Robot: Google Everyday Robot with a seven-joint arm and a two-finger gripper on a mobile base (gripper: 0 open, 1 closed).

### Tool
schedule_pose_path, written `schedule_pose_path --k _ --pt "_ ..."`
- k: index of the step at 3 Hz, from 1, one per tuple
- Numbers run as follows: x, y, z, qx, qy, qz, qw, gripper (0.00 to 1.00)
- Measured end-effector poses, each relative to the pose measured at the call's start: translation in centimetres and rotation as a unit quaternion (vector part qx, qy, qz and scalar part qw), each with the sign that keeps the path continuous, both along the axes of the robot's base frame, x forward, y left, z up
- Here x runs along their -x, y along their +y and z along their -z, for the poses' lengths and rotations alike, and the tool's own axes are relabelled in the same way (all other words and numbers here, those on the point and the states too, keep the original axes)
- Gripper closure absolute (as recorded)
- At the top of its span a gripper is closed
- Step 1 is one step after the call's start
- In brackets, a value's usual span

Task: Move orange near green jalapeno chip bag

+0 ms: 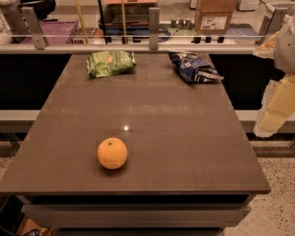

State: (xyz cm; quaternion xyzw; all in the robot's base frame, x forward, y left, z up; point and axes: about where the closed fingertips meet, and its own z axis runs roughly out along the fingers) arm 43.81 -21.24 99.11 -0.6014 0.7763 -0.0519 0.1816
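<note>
The orange (112,153) sits on the brown table (184,152), near its front left. The green jalapeno chip bag (110,62) lies at the table's far edge, left of centre, with a small orange-red mark on its front. My gripper (273,115) hangs at the right edge of the view, beyond the table's right side and well away from both the orange and the bag. It holds nothing that I can see.
A dark blue and white snack bag (193,67) lies at the far right of the table. A glass railing with metal posts (154,23) runs behind the table's far edge. A cardboard box (214,14) stands beyond it.
</note>
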Motion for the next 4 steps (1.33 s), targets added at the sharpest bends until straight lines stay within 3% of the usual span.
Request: schedule_pose_path --k 1,2,3,4 --pt "0.0 0.1 -0.1 -0.001 -0.003 0.0 1.0 0.0" --pt "0.6 1.0 -0.2 -0.032 -0.02 -0.002 0.9993 0.0" --pt "0.9 2.3 0.6 -0.094 -0.043 -0.014 0.9946 0.0" --pt "1.0 4.6 1.6 -0.165 -0.061 -0.04 0.9836 0.0"
